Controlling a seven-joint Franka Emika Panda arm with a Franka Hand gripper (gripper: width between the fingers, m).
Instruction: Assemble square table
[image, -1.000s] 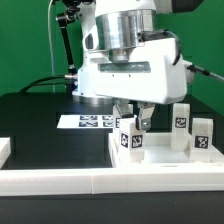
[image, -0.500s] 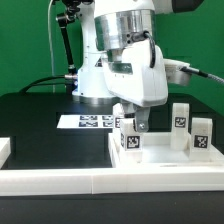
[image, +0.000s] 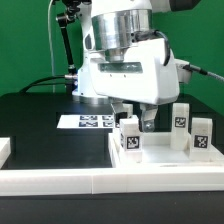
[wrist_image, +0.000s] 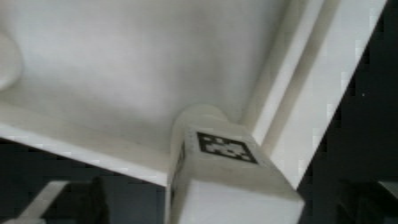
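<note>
White square tabletop (image: 160, 165) with raised rim, on black table (image: 40, 120), carrying upright tagged white legs (image: 130, 137); tags unreadable patterns, no lettering; gripper (image: 135, 118) fingers spread apart around one leg.

White square tabletop (image: 160, 160) lies flat, raised rim up. Four short tagged legs stand upright on it: two (image: 130, 136) near the front corner, two (image: 181, 120) (image: 203, 136) toward the exterior view's right.

White legs (image: 129, 139) with black-and-white tags, seemingly white tabletop (image: 160, 163), black table (image: 40, 120).
</note>
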